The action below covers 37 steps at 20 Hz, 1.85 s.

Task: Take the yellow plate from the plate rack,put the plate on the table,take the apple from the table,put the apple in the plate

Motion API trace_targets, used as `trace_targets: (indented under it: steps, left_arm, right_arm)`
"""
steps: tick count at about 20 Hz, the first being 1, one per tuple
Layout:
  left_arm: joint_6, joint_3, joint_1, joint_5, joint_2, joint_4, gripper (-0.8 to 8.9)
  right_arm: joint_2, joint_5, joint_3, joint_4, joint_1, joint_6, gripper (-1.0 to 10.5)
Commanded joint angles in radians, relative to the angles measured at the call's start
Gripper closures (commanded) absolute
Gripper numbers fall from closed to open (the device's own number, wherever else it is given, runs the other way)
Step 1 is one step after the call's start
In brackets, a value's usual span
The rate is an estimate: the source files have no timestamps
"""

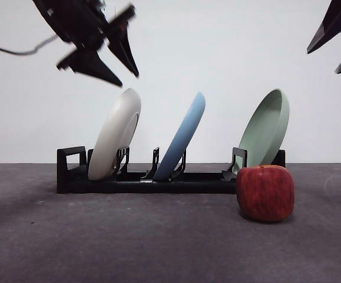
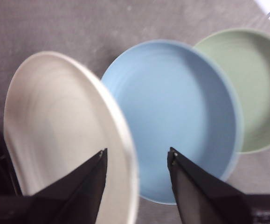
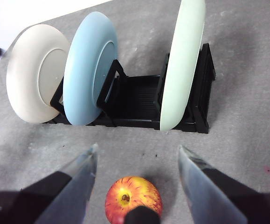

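On the grey table [image 1: 40, 247], the yellow plate [image 1: 116, 133] is seen leaning in the plate rack's [image 1: 146, 180] end slot. The left gripper [image 2: 136, 158] is partly open astride its rim, untouching. The right gripper [image 3: 137, 156] is parted above the apple [image 1: 265, 193].

rack [image 1: 158, 180] and apple [image 1: 265, 193] (red) on table [image 1: 99, 242]

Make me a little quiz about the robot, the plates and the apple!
1. True or false: the yellow plate already lies flat on the table.
2. Which gripper hangs above the apple: A left, B right?
3. Fill in: the plate rack holds ___ plates.

Key: 1 false, it leans in the rack under the open left gripper. 2 B, the right gripper, open. 3 three: yellow, blue plate, green plate.
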Motion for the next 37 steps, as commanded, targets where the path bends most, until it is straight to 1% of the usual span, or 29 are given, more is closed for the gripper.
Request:
trace_targets:
  steps: [1,4,5,6,7,10,12,13,15,19,21,23,24,26,27,29,31,32,34,37]
  left_arm:
    - [0.015,0.001,-0.007,-0.012,0.038,0.001,5.94]
    - [0.015,0.001,-0.008,-0.012,0.050,0.001,6.05]
    - [0.017,0.001,-0.008,-0.010,0.050,0.001,6.93]
    - [0.034,0.001,-0.008,-0.007,0.050,0.000,8.05]
    - [0.037,0.001,-0.008,-0.006,0.050,0.000,8.21]
    - [0.041,0.001,-0.010,-0.001,0.032,-0.012,8.22]
    - [0.068,0.002,-0.022,0.011,-0.006,-0.051,8.22]
    - [0.092,0.002,-0.027,0.026,-0.033,-0.087,8.22]
    - [0.131,0.002,-0.048,0.025,-0.101,-0.180,8.22]
    - [0.219,0.002,-0.118,0.022,-0.279,-0.397,8.22]
    - [0.240,0.002,-0.171,0.019,-0.375,-0.481,8.22]
    - [0.243,0.002,-0.233,0.008,-0.460,-0.533,8.22]
    - [0.243,0.001,-0.269,-0.029,-0.496,-0.546,8.22]
    - [0.233,0.000,-0.373,-0.185,-0.549,-0.581,8.22]
    - [0.210,-0.002,-0.443,-0.276,-0.562,-0.595,8.22]
    - [0.158,-0.035,-0.592,-0.418,-0.562,-0.599,8.22]
    - [0.112,-0.120,-0.697,-0.546,-0.558,-0.556,8.22]
    - [0.080,-0.172,-0.737,-0.579,-0.548,-0.521,8.22]
    - [0.038,-0.281,-0.795,-0.587,-0.514,-0.435,8.22]
    - [0.029,-0.402,-0.821,-0.586,-0.432,-0.303,8.22]
  right_arm:
    - [0.003,0.002,0.004,0.003,0.002,-0.009,6.6]
    - [0.003,0.002,0.004,0.002,0.002,-0.009,6.6]
    - [0.003,0.003,0.004,0.003,0.002,-0.009,6.6]
    - [0.003,0.003,0.004,0.002,0.002,-0.009,6.6]
    - [0.003,0.005,0.004,0.002,0.002,-0.009,6.6]
    - [0.003,0.005,0.004,0.002,0.002,-0.008,6.6]
    - [0.003,0.005,0.004,0.002,0.002,-0.008,6.6]
    - [0.003,0.005,0.004,0.002,0.002,-0.008,6.6]
    - [0.003,0.005,0.004,0.002,0.002,-0.008,6.6]
    - [0.003,0.005,0.004,0.002,0.002,-0.008,6.6]
    - [0.003,0.005,0.004,0.002,0.002,-0.008,6.6]
    - [0.003,0.005,0.004,0.003,0.002,-0.008,6.6]
    - [0.003,0.005,0.004,0.003,0.002,-0.008,6.6]
    - [0.003,0.005,0.004,0.003,0.002,-0.008,6.6]
    - [0.003,0.005,0.004,0.003,0.000,-0.008,6.6]
    - [0.003,0.005,0.004,0.003,0.000,-0.008,6.6]
    - [0.003,0.005,0.004,0.003,0.000,-0.008,6.6]
    - [0.003,0.005,0.004,0.003,0.000,-0.008,6.6]
    - [0.003,0.006,0.004,0.003,0.000,-0.008,6.6]
    - [0.003,0.006,0.004,0.003,0.000,-0.008,6.6]
